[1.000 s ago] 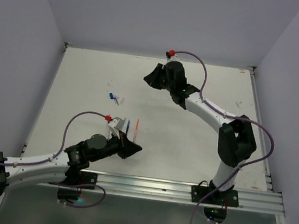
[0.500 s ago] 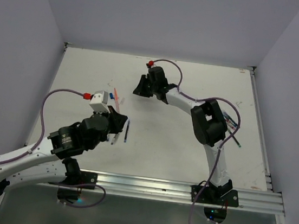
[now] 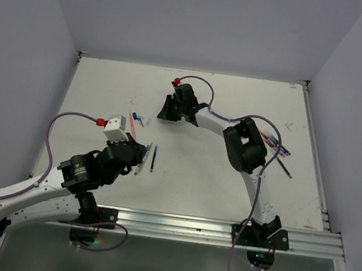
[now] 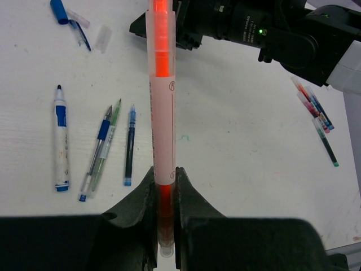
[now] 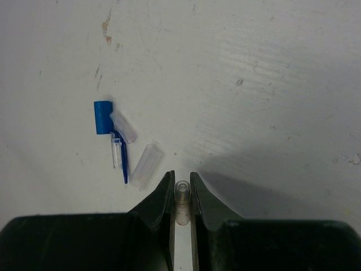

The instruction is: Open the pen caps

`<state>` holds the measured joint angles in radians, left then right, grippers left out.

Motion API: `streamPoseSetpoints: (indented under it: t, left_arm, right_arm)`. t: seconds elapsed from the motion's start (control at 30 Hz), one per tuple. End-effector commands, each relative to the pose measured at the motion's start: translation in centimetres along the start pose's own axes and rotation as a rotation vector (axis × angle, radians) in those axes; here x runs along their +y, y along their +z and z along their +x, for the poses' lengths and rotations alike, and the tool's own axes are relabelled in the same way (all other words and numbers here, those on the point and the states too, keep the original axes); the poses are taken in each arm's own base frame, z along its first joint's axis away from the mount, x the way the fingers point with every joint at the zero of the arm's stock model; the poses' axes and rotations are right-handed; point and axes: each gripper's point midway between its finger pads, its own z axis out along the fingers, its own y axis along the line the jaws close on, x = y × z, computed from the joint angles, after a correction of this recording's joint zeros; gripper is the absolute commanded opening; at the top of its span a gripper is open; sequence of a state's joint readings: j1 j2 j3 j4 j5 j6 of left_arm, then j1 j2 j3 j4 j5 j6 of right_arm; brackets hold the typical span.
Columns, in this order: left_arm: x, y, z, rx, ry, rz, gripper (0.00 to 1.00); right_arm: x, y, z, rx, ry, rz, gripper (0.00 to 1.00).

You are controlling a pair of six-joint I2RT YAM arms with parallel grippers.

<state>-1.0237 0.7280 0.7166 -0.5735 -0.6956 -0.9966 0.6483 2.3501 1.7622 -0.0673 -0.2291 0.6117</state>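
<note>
A blue pen cap (image 5: 103, 117) lies loose on the table (image 5: 265, 68), with a clear sleeve (image 5: 124, 127) touching it and a second clear sleeve (image 5: 145, 165) just beside; the right gripper (image 5: 181, 182) hangs near them, its jaws pinched almost together on a tiny clear tube (image 5: 181, 204), probably another cap, though it is too small to be sure; the left gripper (image 4: 164, 176) is clamped tight on the lower part of an orange pen (image 4: 161, 113) with a pale barrel, held above the table; beneath it lie a blue marker (image 4: 61, 141), a blue pen (image 4: 102, 131), a green pen (image 4: 114, 121) and a dark blue pen (image 4: 130, 144), side by side; a cluster of pens (image 4: 316, 110) lies well apart on the table's right side
</note>
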Motion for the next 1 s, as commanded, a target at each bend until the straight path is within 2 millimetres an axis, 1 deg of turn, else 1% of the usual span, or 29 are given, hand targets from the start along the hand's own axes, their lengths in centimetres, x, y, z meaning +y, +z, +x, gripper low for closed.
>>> streamPoseSetpoints:
  t: [0.0, 0.07, 0.1, 0.17, 0.2, 0.33, 0.37, 0.4, 0.43, 0.5, 0.6, 0.7, 0.8, 0.97]
  left_arm:
    - [0.5, -0.1, 0.0, -0.012, -0.047, -0.012, 0.0]
    - [0.7, -0.2, 0.3, -0.002, -0.044, -0.008, 0.0]
    - [0.7, -0.2, 0.4, 0.001, -0.045, -0.005, 0.0]
    - [0.6, -0.4, 0.6, 0.014, -0.039, 0.014, 0.0]
    - [0.5, -0.5, 0.6, 0.014, -0.036, 0.02, 0.0]
    - [0.5, -0.8, 0.5, 0.023, -0.019, 0.032, 0.0]
    - [0.3, -0.8, 0.8, 0.035, -0.016, 0.043, 0.0]
    - [0.1, -0.8, 0.9, 0.038, -0.019, 0.054, 0.0]
    - [-0.1, -0.8, 1.5, 0.061, -0.013, 0.069, 0.0]
    - [-0.5, -0.5, 2.0, 0.072, -0.007, 0.094, 0.0]
    - [-0.7, -0.2, 3.1, 0.103, 0.012, 0.11, 0.0]
    - [-1.0, 0.1, 3.5, 0.112, 0.017, 0.122, 0.0]
    - [-1.5, 0.1, 3.7, 0.121, 0.021, 0.143, 0.0]
    - [-1.4, -0.1, 3.5, 0.115, 0.007, 0.151, 0.0]
  right_arm:
    - [1.7, 0.0, 0.8, 0.009, -0.026, -0.037, 0.07]
    - [2.2, 0.1, 1.2, 0.014, -0.026, -0.043, 0.09]
    - [2.1, 0.3, 1.5, 0.021, -0.02, -0.039, 0.12]
    - [2.7, 0.6, 1.9, 0.022, -0.027, -0.034, 0.15]
    - [2.7, 0.7, 2.0, 0.023, -0.027, -0.032, 0.18]
    - [3.4, 0.7, 1.8, 0.012, -0.024, -0.027, 0.26]
    - [3.4, 0.6, 1.5, -0.001, -0.026, -0.017, 0.28]
    - [3.4, 0.4, 1.3, -0.007, -0.026, -0.012, 0.33]
    - [3.6, 0.2, 1.1, -0.011, -0.029, -0.011, 0.34]
    - [3.5, 0.0, 0.7, -0.025, -0.036, 0.002, 0.37]
    - [3.3, -0.3, 0.5, -0.029, -0.048, 0.024, 0.4]
    - [3.2, -0.6, 0.2, -0.029, -0.063, 0.04, 0.42]
    - [3.2, -0.6, 0.4, -0.015, -0.058, 0.035, 0.42]
    - [3.9, -0.2, 1.1, 0.016, -0.034, -0.013, 0.42]
